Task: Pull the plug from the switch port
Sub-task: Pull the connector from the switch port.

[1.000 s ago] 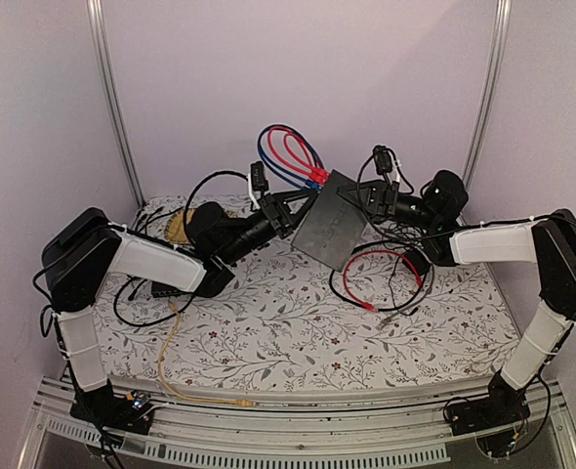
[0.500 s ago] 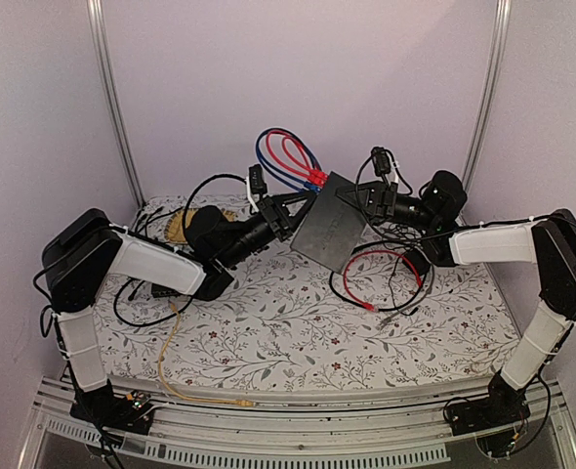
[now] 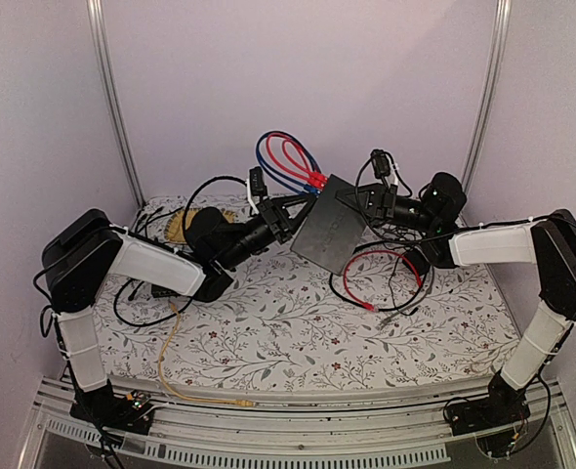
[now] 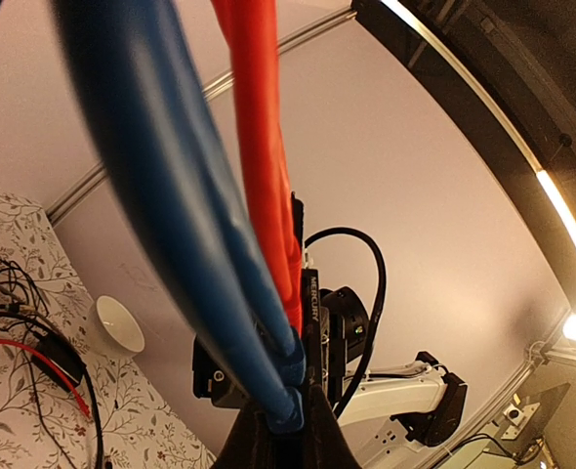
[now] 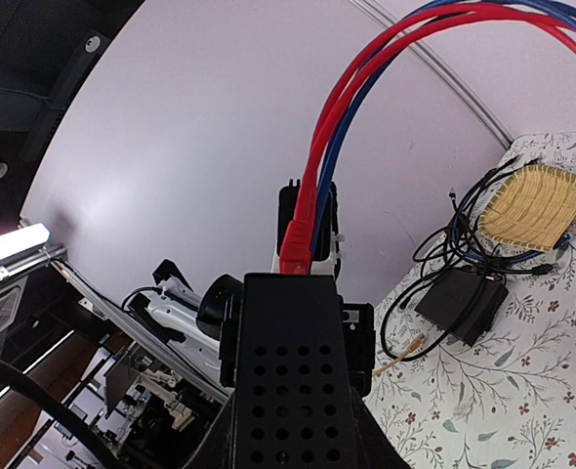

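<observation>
The flat matte-black switch box hangs tilted above the table between both arms. Red and blue cables loop up from its far edge, where the switch port row lies. In the left wrist view the thin port edge runs upward with blue plugs and a red one seated in it. My left gripper is shut on the lowest blue plug. From the other side my right gripper is shut on the perforated box body, the red plug just beyond it.
A dark grey box with a yellow cable lies at the left, beside a woven yellow mat. A loose red cable and black wires lie under the right arm. A white cup stands near the back wall.
The box and both grippers have stayed in practically the same place. Both grips look the same.
</observation>
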Robot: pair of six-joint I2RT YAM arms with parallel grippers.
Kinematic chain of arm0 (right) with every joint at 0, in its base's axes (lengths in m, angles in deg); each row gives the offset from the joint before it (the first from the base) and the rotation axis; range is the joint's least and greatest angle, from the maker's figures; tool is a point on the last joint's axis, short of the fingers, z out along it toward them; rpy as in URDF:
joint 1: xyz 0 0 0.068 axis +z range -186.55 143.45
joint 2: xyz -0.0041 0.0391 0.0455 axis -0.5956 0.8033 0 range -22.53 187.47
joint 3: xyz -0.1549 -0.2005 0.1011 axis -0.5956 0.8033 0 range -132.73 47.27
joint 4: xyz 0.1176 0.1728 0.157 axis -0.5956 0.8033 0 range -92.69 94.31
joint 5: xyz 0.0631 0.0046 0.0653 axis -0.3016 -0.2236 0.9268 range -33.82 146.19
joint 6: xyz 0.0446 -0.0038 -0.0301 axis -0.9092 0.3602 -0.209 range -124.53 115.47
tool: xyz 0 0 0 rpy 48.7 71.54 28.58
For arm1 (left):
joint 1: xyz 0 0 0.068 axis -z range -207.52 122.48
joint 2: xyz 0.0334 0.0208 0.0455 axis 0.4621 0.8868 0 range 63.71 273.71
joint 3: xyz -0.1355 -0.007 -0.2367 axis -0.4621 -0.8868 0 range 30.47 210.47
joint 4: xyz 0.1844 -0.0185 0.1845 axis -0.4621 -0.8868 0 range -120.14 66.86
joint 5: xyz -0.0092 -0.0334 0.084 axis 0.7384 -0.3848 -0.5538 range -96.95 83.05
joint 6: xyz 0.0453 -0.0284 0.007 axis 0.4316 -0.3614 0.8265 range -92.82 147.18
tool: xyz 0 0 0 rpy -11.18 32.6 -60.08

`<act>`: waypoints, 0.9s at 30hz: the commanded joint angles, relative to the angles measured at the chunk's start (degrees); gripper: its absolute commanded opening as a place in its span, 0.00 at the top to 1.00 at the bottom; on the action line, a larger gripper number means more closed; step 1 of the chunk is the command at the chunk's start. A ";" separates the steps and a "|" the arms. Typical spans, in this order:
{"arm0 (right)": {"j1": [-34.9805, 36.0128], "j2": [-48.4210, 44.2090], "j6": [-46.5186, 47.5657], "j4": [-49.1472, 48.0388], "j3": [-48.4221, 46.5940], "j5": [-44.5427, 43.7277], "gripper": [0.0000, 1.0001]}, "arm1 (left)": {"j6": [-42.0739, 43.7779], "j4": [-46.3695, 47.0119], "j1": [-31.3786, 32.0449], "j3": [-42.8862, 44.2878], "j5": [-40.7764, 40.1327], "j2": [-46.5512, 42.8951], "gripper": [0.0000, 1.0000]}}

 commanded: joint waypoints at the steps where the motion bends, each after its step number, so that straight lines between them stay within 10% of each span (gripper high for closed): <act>1: -1.36 -3.12 0.76 -4.50 -0.33 -2.88 0.99 | 0.74 4.70 -1.57 -0.90 -2.46 -2.65 1.00; 27: -1.32 -3.37 0.76 -4.50 -0.14 -2.98 0.99 | 2.00 3.20 -2.33 -1.89 -2.56 -4.30 1.00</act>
